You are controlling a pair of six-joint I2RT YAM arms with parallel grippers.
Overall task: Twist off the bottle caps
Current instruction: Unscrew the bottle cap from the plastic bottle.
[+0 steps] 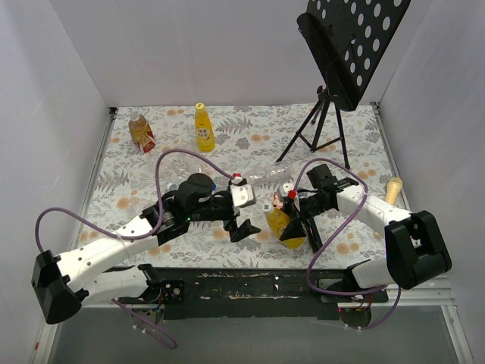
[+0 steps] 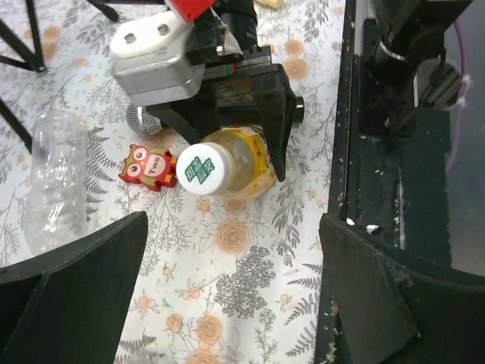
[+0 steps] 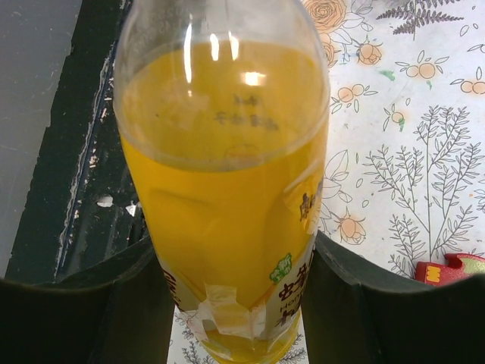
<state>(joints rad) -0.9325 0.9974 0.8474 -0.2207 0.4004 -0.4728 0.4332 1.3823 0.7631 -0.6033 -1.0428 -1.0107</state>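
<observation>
At the far left a squat brown bottle [image 1: 140,130] and, just right of it, a tall yellow bottle [image 1: 203,129] stand upright on the flowered cloth [image 1: 114,197]. Both are well apart from the arms, and I take them to be waiting their turn.

Nearer to me, the left claw [image 2: 233,227] is spread wide, with nothing between its dark fingers [image 2: 76,296]. It points squarely at the white cap [image 2: 202,168] of the juice bottle [image 2: 242,163] without touching it. The cap, marked in green on top, sits on the neck; whether it is loosened I cannot tell. On the far side a clear bottle [image 2: 57,182] lies on its side. A small red owl toy [image 2: 150,167] and a grey microphone head [image 2: 140,119] are near it, and none of them blocks the way.

The juice bottle is between the two arms, close to the near edge. The right claw [image 3: 235,311] pinches it around the body, a finger on each side, and leans it so the cap faces the left arm. That looks deliberate: one arm acts as a vice while the other gets a straight line to the cap. The next move, I reckon, is for the left claw to close on that cap and turn. The smooth plastic could spin in the right claw's grip.

At the far right a black music stand [image 1: 345,45] stands clear of it all.
</observation>
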